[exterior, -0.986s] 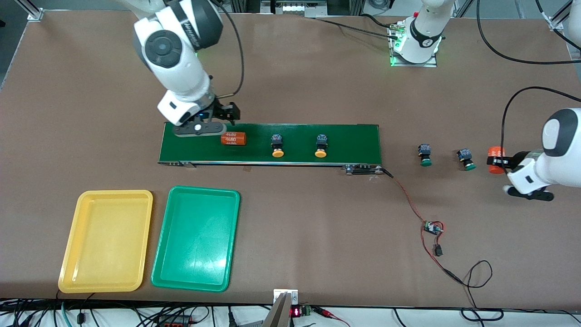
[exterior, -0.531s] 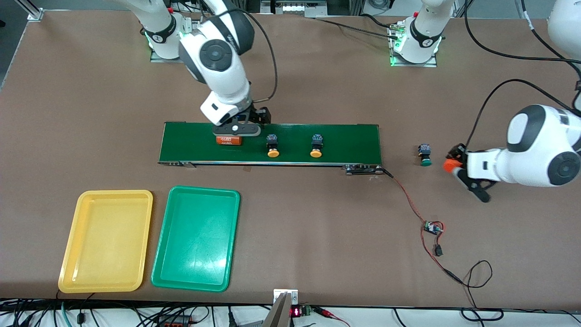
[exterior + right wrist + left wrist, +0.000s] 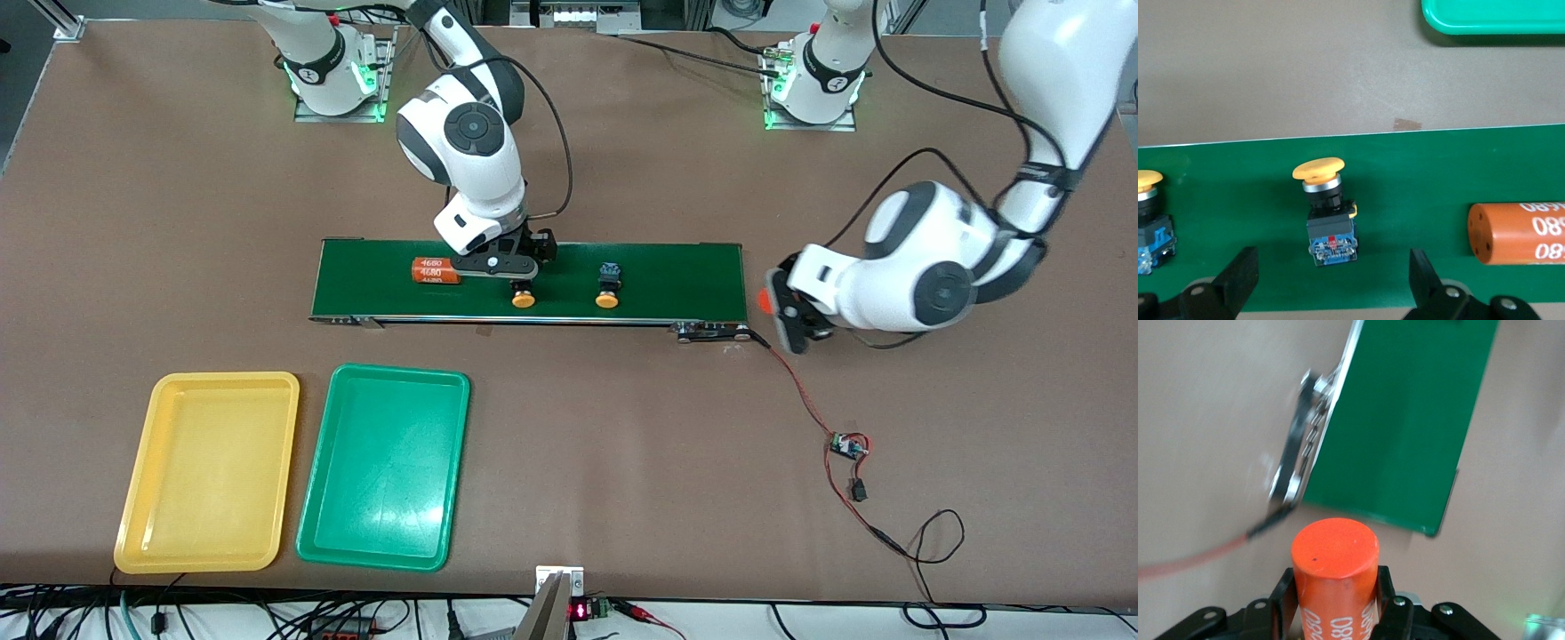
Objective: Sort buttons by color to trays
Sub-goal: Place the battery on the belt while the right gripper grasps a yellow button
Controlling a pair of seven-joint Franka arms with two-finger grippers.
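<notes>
Since a second ago, your right gripper [image 3: 518, 277] has slid along the conveyor belt [image 3: 676, 276], fingers spread over a yellow button [image 3: 1327, 213]; your left gripper [image 3: 782, 311] clamps an orange 4680 cylinder [image 3: 1336, 573] beside the belt's end.

A yellow-capped push-button [image 3: 1327, 215] is seen lying on the green conveyor belt [image 3: 1418, 180] between the spread fingers [image 3: 1238, 277] of the right end effector [image 3: 1331, 280], beside an orange "4680" cylinder [image 3: 1515, 233].
</notes>
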